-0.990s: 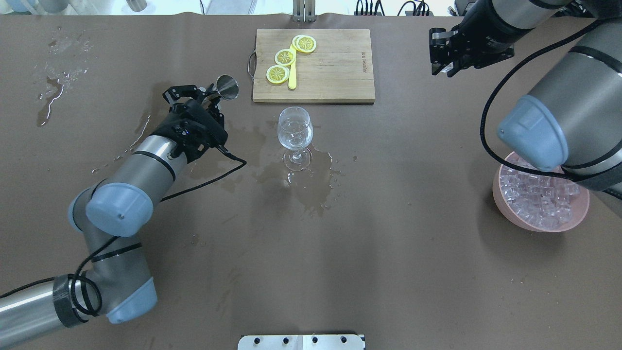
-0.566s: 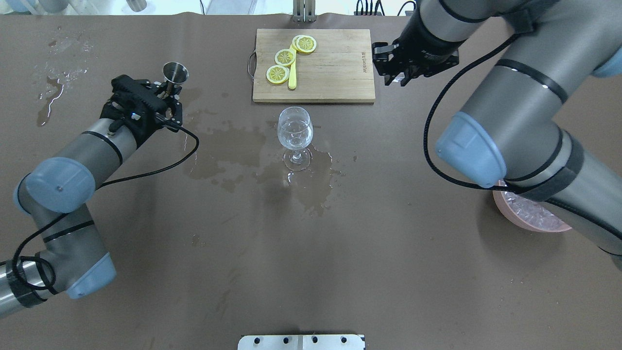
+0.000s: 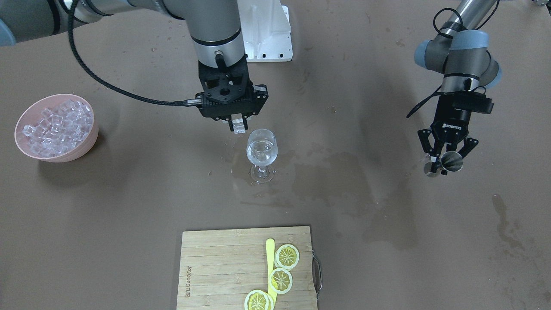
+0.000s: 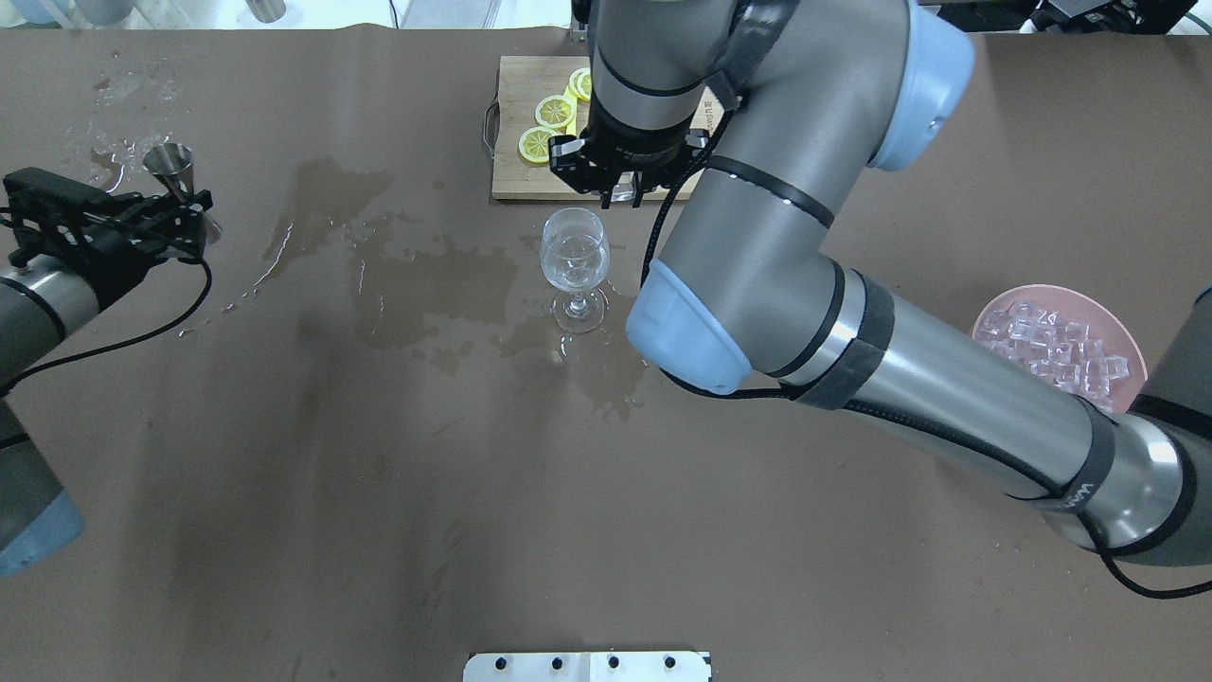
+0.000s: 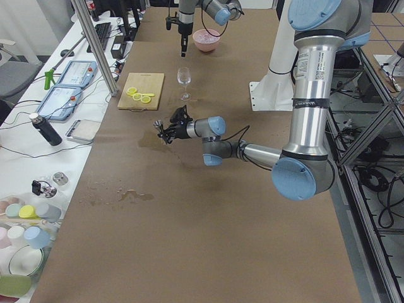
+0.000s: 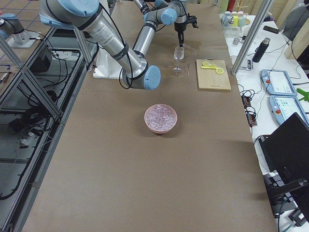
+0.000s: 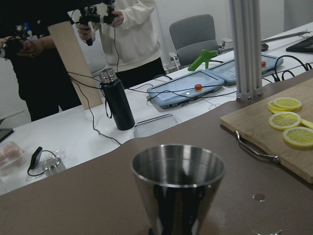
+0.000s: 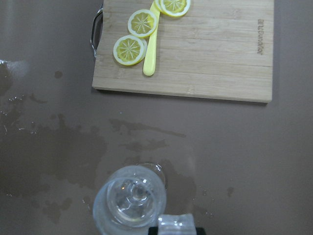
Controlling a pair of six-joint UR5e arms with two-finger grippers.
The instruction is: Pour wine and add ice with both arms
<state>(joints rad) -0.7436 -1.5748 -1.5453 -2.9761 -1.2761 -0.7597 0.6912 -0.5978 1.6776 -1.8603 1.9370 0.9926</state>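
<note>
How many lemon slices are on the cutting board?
3 lemon slices, in a row on the cutting board: one by its handle, one mid-row, one at the board's edge; another may hide beneath it.

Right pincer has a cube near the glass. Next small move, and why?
Probably nudge the right pincer sideways until its ice cube sits over the glass mouth, then open. In the right wrist view the cube lies at the rim's edge, off centre.
</note>
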